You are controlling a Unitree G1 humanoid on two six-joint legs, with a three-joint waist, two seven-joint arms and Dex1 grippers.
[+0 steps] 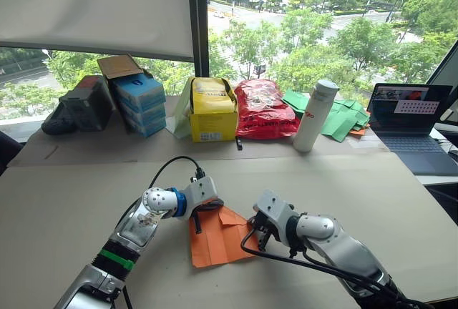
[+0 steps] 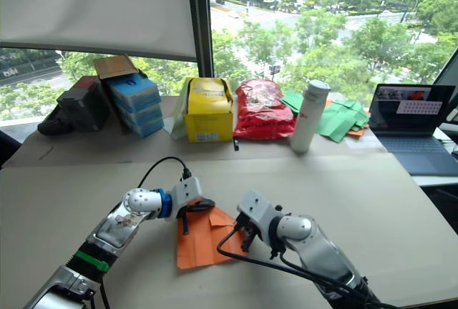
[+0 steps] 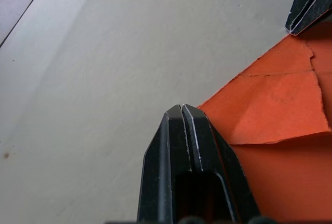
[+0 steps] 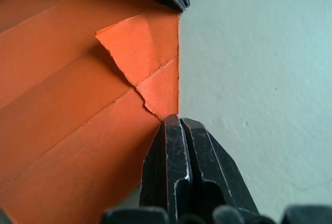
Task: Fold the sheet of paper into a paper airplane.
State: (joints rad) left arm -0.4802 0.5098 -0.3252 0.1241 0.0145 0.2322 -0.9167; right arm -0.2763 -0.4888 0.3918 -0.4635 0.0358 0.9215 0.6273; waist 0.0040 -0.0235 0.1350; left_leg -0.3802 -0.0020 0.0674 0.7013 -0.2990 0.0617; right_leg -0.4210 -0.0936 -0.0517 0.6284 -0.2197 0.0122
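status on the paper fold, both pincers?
Left pincer shut, tip at the sheet of paper edge. Right pincer shut, tip at the folded corner. Sheet flat on table, one corner folded over. Nothing obstructing.

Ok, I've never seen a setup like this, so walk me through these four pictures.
It's a two-armed robot at a table. The two wide pictures come from cameras on its head; the two close-ups from cameras on its wrists, looking along each claw. The left claw and the right claw, both closed, press their tips at edges of an orange sheet of paper with one corner folded over. Neither is gripping it. Along the window sit boxes, a red bag, a white bottle, green paper and a laptop.
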